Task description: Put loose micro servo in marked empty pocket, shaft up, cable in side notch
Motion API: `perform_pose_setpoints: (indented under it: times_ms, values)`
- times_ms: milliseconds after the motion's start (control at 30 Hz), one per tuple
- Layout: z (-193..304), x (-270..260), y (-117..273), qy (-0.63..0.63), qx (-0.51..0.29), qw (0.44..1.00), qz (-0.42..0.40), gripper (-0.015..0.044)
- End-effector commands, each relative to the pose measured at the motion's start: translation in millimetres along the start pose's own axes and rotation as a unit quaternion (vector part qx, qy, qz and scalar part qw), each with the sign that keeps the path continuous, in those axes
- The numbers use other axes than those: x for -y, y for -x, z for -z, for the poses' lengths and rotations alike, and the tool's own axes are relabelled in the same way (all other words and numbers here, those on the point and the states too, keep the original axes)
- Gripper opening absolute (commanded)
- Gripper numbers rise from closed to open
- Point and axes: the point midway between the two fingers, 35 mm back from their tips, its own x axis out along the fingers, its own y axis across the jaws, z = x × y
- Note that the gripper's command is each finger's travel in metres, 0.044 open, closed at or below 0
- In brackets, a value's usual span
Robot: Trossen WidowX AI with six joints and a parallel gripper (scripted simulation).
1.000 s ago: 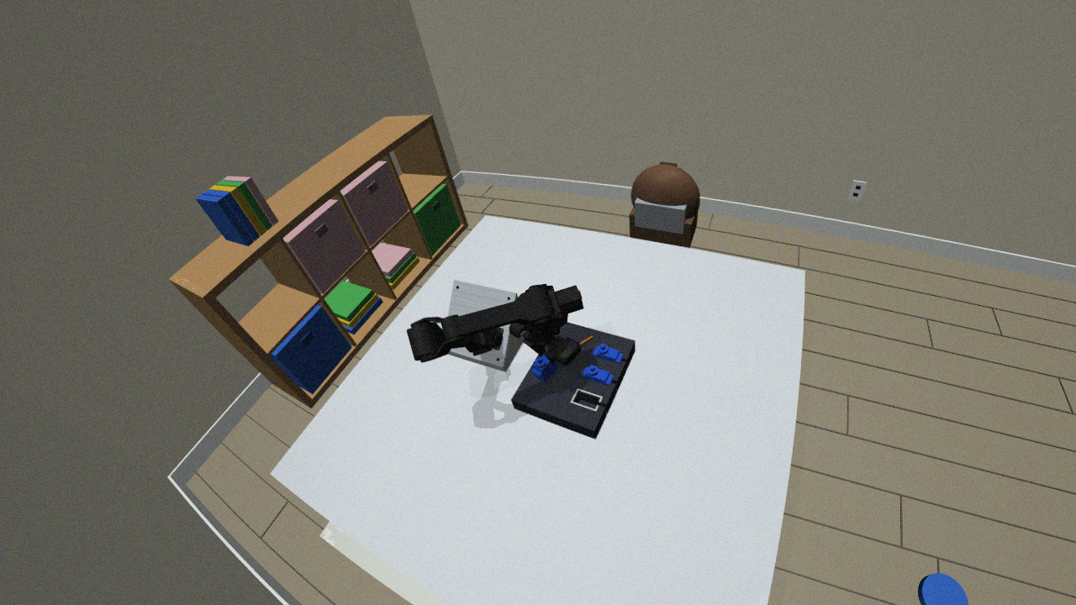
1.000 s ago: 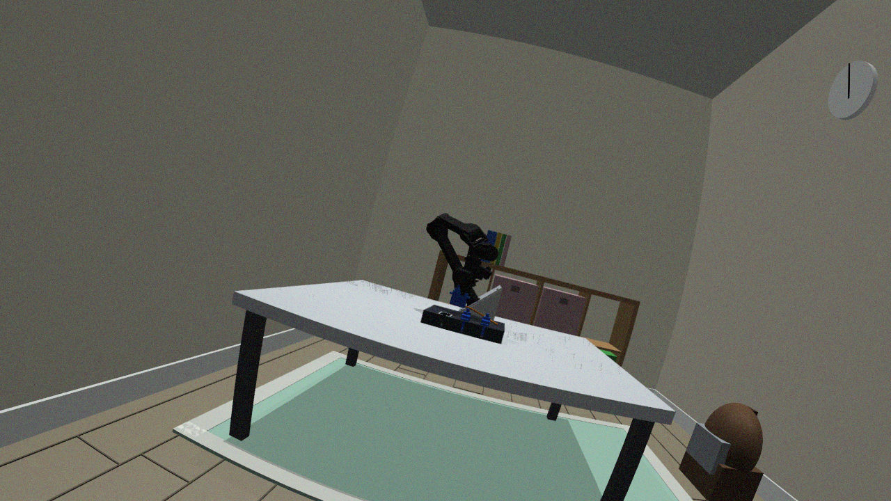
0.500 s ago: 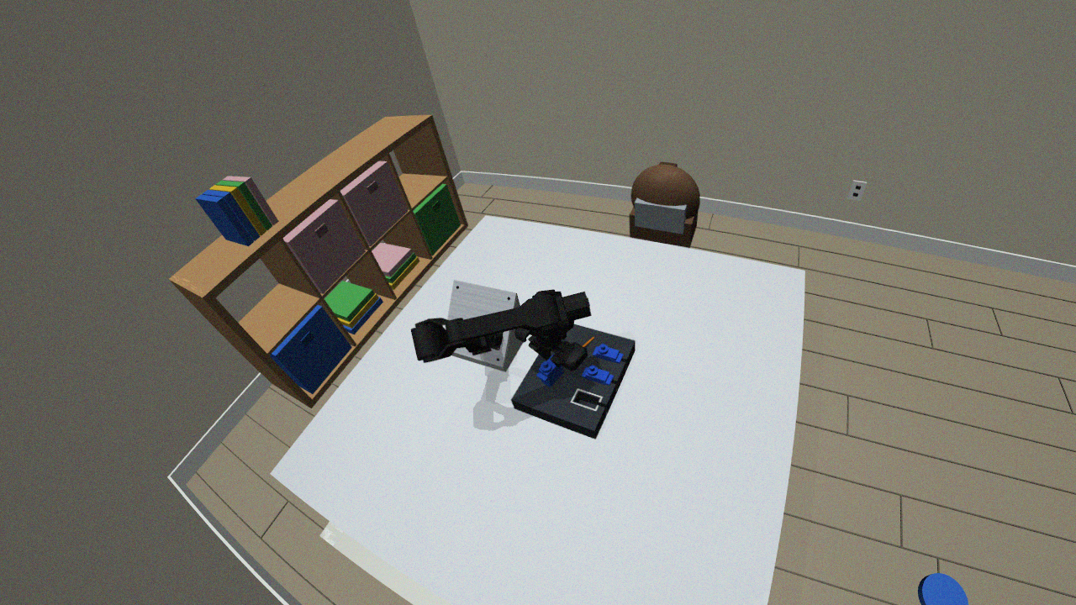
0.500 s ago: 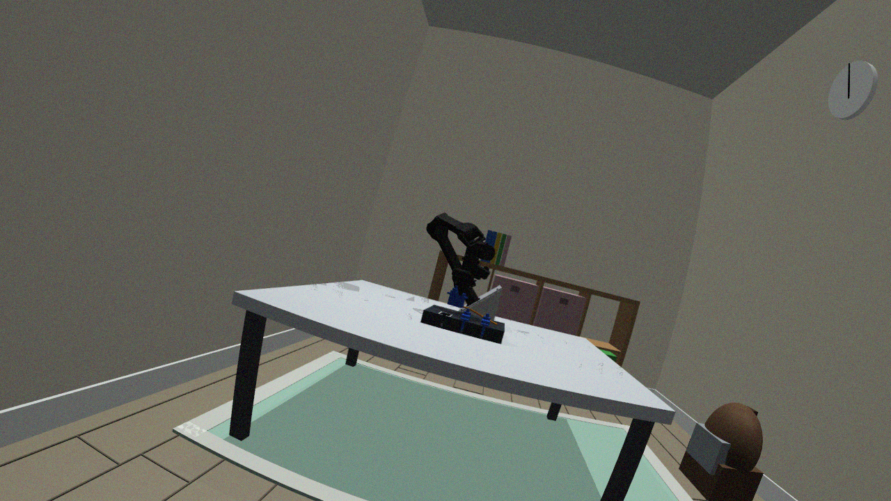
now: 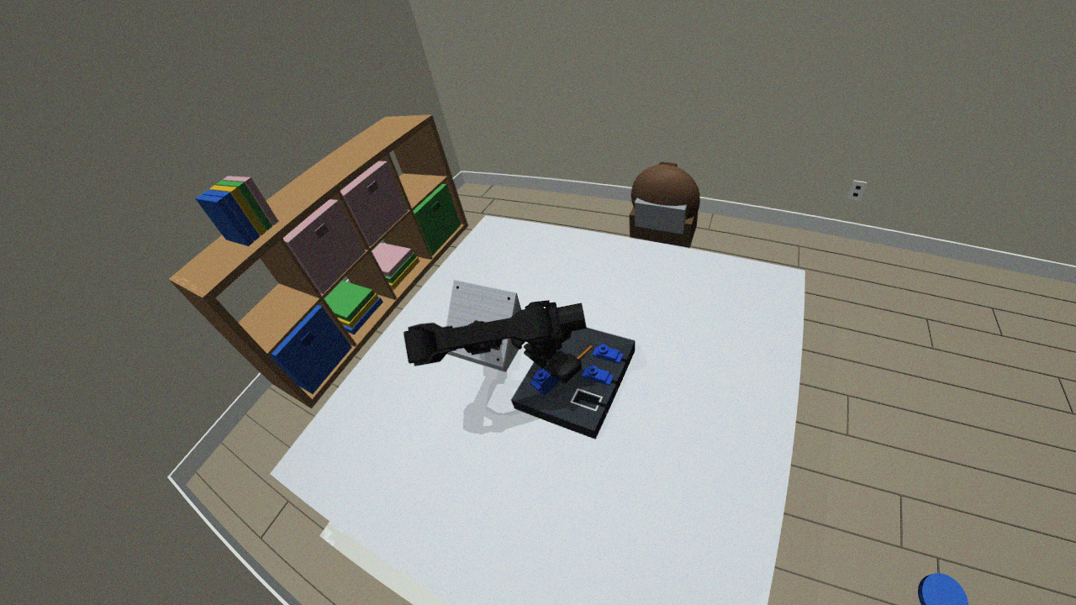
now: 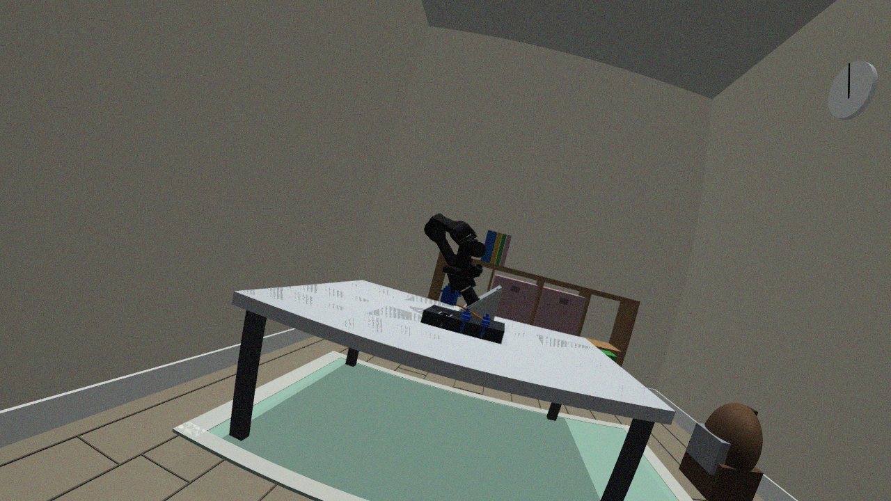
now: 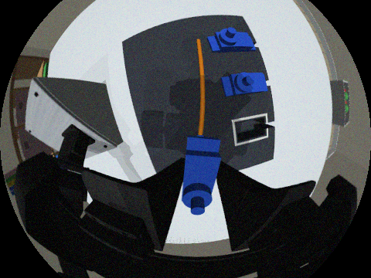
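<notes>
So the gripper (image 5: 552,380) (image 6: 450,293) (image 7: 200,164) has its jaws clamped on the loose servo (image 5: 540,380) (image 6: 450,294) (image 7: 201,166), which is up above the deck (image 5: 556,406) (image 6: 436,319) (image 7: 154,69), orange cable (image 5: 584,352) (image 7: 202,93) sticking out. Past that there's the pocket (image 5: 586,398) (image 7: 250,130) with its white outline, nothing in it, and two other blue servos (image 5: 597,374) (image 7: 245,83) sitting in a row beside it. Way behind the table (image 5: 677,466) (image 6: 349,317) there's a wooden shelf (image 5: 330,174) (image 6: 628,317) with bins and books.

Along the wall I see a wooden shelf unit (image 5: 307,174) (image 6: 628,323) holding pink, blue and green bins, with upright books (image 5: 239,212) (image 6: 496,248) on its top board. A white wall clock (image 6: 852,90) hangs high, and a pale green rug (image 6: 398,429) lies beneath the table (image 5: 661,481) (image 6: 436,351).
</notes>
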Motion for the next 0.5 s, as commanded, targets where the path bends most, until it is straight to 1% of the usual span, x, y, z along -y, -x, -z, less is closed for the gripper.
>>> perform_pose_setpoints:
  times_ms: [0, 233, 467]
  values:
    - [1.7, 1.7, 1.6, -0.065, 0.001, 0.998, 0.003, 0.0000]
    - [1.7, 1.7, 1.6, -0.184, 0.002, 0.983, 0.003, 0.0000]
    - [1.7, 1.7, 1.6, -0.300, 0.002, 0.954, 0.003, 0.0000]
